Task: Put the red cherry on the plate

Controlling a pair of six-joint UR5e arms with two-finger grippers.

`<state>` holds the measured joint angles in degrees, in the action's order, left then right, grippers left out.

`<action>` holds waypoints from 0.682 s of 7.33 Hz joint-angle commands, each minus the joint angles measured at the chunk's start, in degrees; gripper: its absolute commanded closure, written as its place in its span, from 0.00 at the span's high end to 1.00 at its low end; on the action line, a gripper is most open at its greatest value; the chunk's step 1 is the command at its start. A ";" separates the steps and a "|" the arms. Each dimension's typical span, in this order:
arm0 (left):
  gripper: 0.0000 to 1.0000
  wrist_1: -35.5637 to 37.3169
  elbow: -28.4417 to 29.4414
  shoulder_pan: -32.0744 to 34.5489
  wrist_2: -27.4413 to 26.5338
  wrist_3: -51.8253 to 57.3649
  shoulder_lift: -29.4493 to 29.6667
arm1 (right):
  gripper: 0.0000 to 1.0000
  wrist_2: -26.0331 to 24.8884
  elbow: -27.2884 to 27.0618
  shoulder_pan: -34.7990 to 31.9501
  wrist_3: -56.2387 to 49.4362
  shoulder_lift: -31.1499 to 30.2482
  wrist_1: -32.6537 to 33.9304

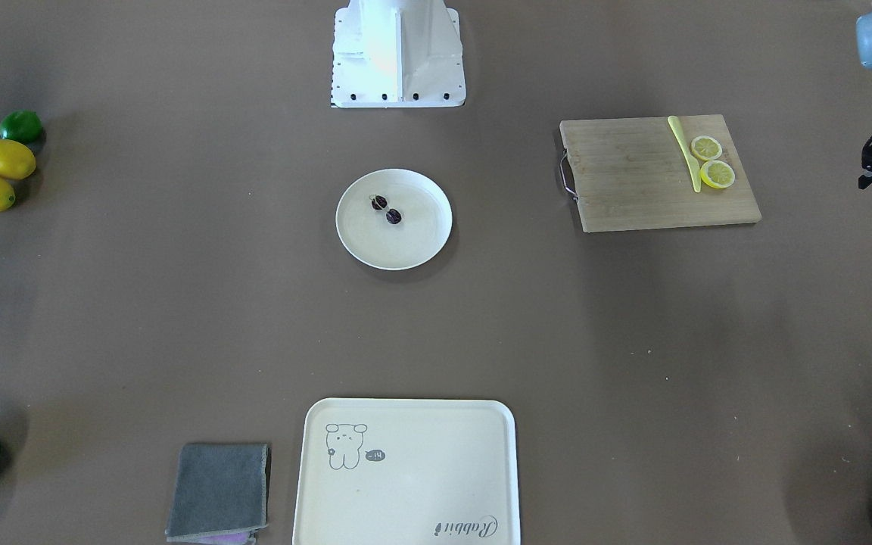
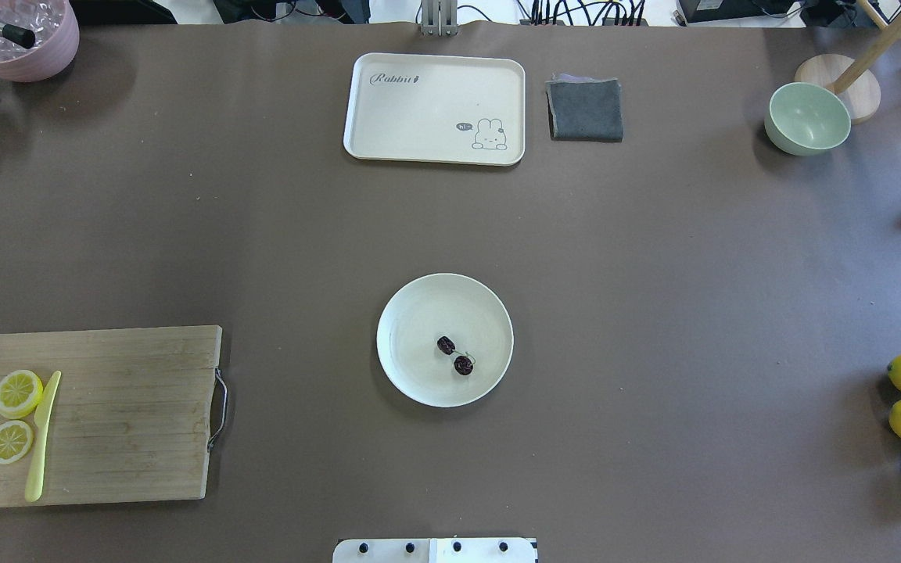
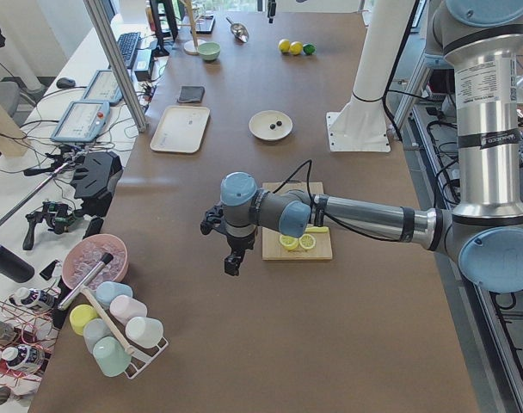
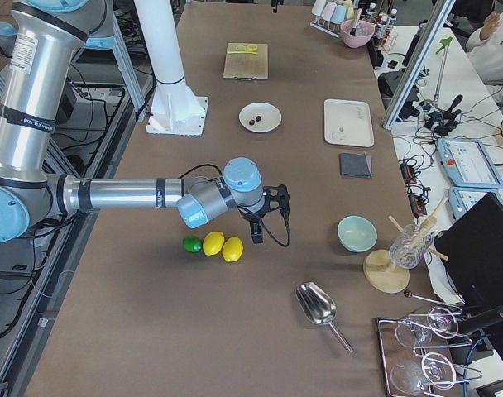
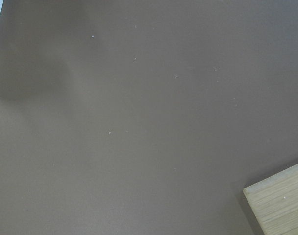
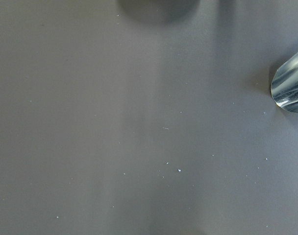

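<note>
Resting on the plate (image 2: 407, 313), toward 5 o'clock of its centre from overhead, the cherry (image 2: 455, 356) shows the placing done — in my judgement. My left claw (image 3: 233, 265) and right claw (image 4: 256, 235) hang well apart from it; wide or narrow, I cannot tell. Next: only keeping clear.

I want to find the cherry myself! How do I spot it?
Look at the middle of the brown table, where a round cream-white plate sits. On it lies the red cherry: two tiny dark maroon balls joined by a thin stem, far smaller and darker than the yellow lemon slices on the cutting board.
</note>
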<state>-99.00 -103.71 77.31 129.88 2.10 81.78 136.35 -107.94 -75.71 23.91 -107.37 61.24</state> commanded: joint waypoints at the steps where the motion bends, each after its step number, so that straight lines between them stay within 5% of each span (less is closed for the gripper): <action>1: 0.98 -0.13 -0.44 2.23 1.08 0.01 -0.31 | 1.00 -0.64 0.62 0.03 -0.53 0.93 0.02; 5: 0.98 -0.57 -0.71 2.14 1.17 0.01 -0.13 | 1.00 0.14 1.41 -1.90 -4.93 -0.56 0.02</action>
<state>-99.40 -104.43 79.50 131.02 2.11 81.63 136.35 -106.82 -77.16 20.11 -107.57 61.20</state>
